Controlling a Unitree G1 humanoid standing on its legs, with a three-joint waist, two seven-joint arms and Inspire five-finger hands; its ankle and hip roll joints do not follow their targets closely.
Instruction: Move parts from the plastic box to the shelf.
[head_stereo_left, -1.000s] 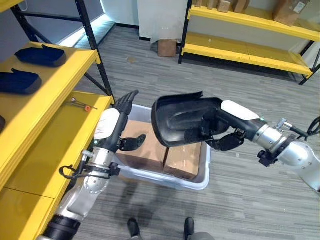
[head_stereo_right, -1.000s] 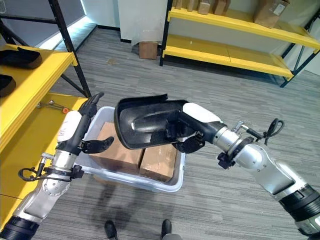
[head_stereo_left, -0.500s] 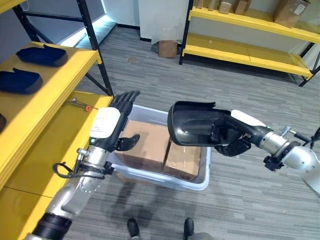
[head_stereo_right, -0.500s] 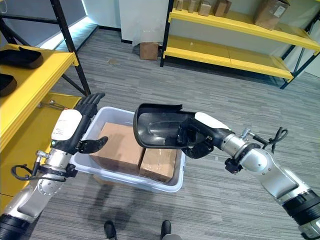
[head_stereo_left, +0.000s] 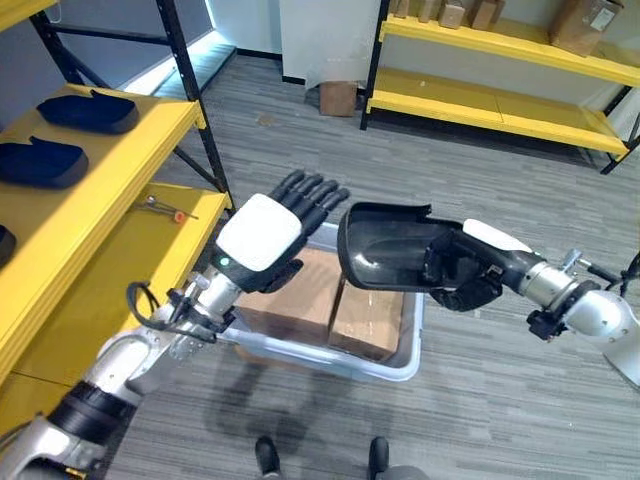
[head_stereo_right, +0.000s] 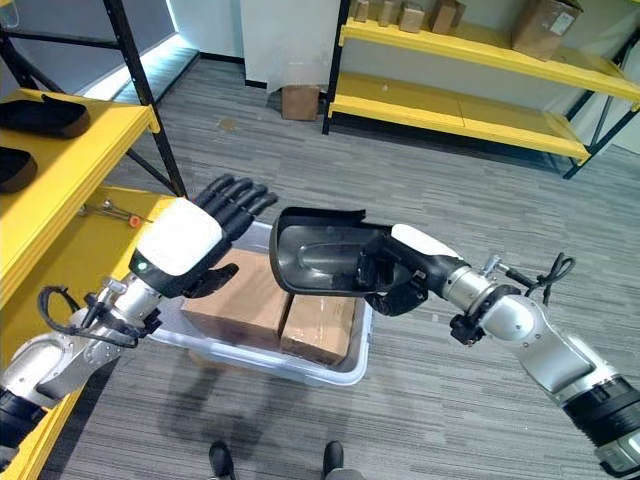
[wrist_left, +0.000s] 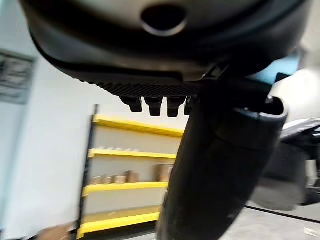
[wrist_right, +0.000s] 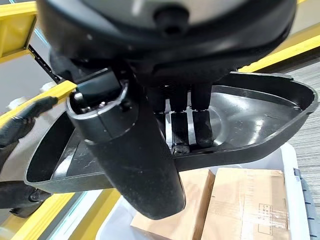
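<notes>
Centre frame: black curved plastic shell part (head_stereo_left: 385, 248) gripped by right hand (head_stereo_left: 462, 278), fingers inside, thumb outside, above clear plastic box (head_stereo_left: 404, 356) containing brown cardboard cartons (head_stereo_left: 368, 322). Left hand (head_stereo_left: 268, 232) spread, empty, beside shell. Yellow shelf (head_stereo_left: 110, 270) at left; dark blue parts (head_stereo_left: 42, 164) upper left.

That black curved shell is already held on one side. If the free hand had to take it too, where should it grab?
Probably the near rim of the black shell, from the robot's left. The right robot hand already pinches the opposite rim, fingers inside the hollow, and the open left robot hand hovers beside the free edge above the plastic box.
</notes>
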